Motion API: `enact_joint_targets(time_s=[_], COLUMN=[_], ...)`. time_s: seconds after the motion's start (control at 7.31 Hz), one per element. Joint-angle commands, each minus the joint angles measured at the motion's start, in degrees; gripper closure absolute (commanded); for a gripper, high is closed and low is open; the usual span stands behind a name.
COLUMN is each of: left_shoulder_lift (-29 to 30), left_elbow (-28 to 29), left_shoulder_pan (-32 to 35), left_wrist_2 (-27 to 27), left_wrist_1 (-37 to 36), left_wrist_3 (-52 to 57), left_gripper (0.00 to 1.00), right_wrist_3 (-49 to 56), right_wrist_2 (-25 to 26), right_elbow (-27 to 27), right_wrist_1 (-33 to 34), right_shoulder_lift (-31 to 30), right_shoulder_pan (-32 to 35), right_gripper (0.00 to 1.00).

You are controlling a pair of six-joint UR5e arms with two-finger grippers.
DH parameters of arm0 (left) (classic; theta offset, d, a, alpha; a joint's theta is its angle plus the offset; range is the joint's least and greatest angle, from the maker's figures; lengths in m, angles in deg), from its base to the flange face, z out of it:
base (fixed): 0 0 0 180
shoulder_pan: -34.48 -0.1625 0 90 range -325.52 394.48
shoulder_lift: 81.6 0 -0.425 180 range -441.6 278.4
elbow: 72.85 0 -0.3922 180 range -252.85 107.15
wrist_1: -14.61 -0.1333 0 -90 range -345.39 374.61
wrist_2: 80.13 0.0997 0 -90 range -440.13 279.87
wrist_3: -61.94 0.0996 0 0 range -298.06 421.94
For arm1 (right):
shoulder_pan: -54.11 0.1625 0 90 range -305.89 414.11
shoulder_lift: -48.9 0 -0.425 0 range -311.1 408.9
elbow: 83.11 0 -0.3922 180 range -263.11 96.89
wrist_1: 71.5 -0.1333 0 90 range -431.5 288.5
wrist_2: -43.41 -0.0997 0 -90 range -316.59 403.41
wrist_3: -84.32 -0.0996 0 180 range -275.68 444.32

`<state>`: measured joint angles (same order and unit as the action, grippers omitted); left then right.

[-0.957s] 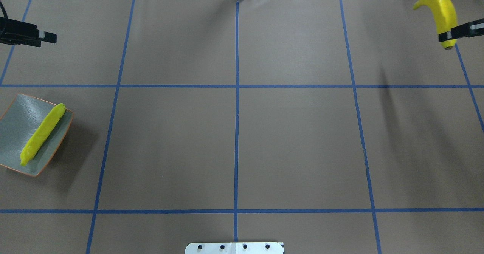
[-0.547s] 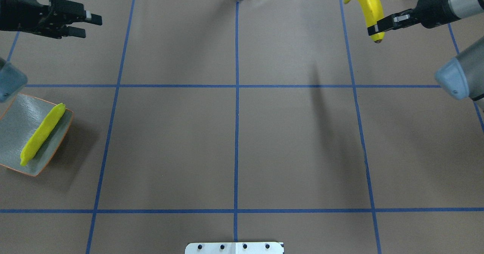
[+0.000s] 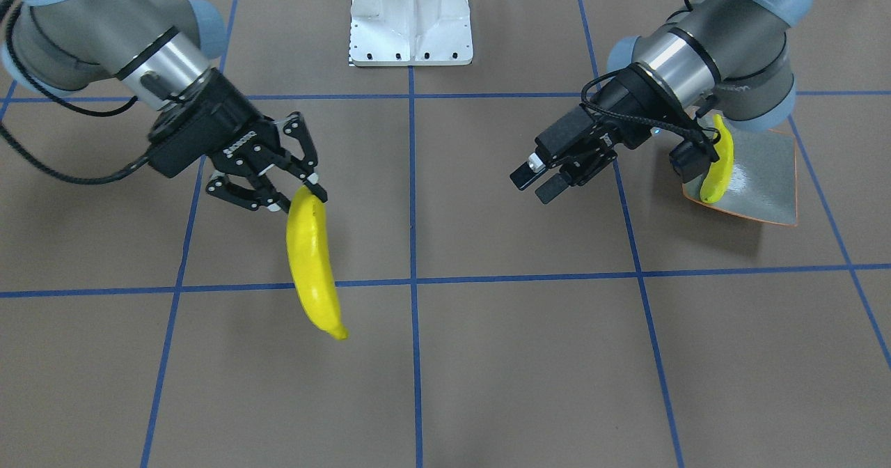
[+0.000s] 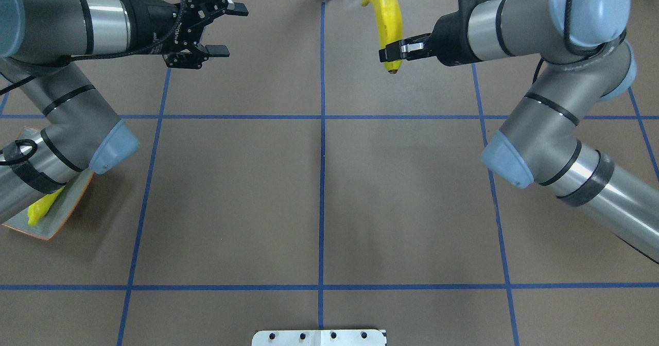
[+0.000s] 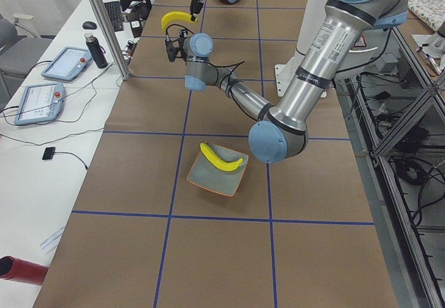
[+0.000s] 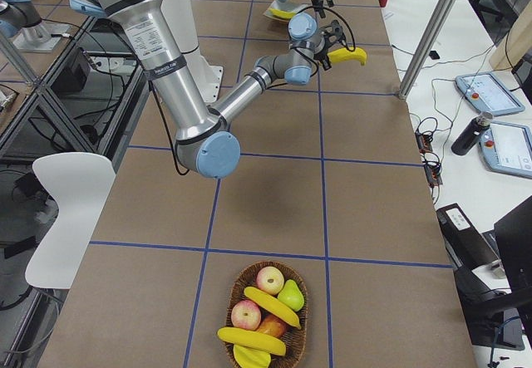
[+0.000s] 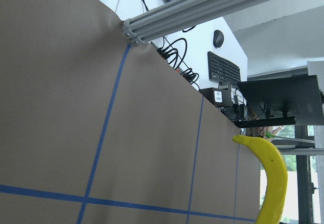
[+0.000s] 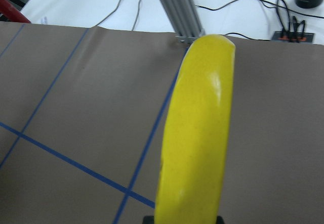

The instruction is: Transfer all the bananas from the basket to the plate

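You'll see both arms have swung inward. The right gripper [image 4: 390,53] clamps a banana [image 4: 387,19] at 12 o'clock. The left gripper [image 4: 230,32] gapes empty at 11. The second banana [image 4: 44,209] lies on the plate [image 4: 57,218] at 8.

The table cover [image 4: 231,207] is plain matt brown, crossed by a grid of blue tape lines [image 4: 322,181]. The held banana [image 4: 389,21] is bright even yellow, dark brown at one tip. The plate [image 3: 762,175], by the table's left edge, is glossy grey-green with a thin orange rim. The plate banana [image 3: 717,165] is a greener yellow. My right gripper [image 4: 389,53] and left gripper [image 4: 231,32] are black. My left arm [image 4: 67,109] and right arm [image 4: 545,130] are grey and silver with pale blue joint caps. The basket [image 6: 233,293], at the right end, is brown wicker. Its basket bananas [image 6: 270,306] are yellow, the apples [image 6: 268,279] red and yellow, the pear [image 6: 289,296] green.
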<state>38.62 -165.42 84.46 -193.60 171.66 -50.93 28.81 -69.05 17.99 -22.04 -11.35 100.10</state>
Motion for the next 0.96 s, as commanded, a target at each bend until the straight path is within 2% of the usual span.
enact_joint_targets(time_s=[0.0,0.27,0.82], left_shoulder_lift=[0.54,0.98,1.24], left_elbow=[-0.51,-0.77,-1.82], left_shoulder_pan=[-1.20,-2.25,-4.89], left_wrist_2=[1.41,1.41,1.50], left_wrist_1=[0.01,0.01,-0.16], left_wrist_3=[-5.07,-7.27,-7.10], left_gripper=[0.00,0.00,0.00], right_wrist_3=[-2.49,-3.72,-3.64], right_wrist_2=[3.56,9.42,13.57], right_elbow=[2.17,2.09,1.82], right_wrist_1=[-0.15,-0.06,-0.15], right_shoulder_lift=[1.70,5.03,6.45], right_shoulder_pan=[-5.63,-10.90,-15.13], right_gripper=[1.00,1.00,1.00])
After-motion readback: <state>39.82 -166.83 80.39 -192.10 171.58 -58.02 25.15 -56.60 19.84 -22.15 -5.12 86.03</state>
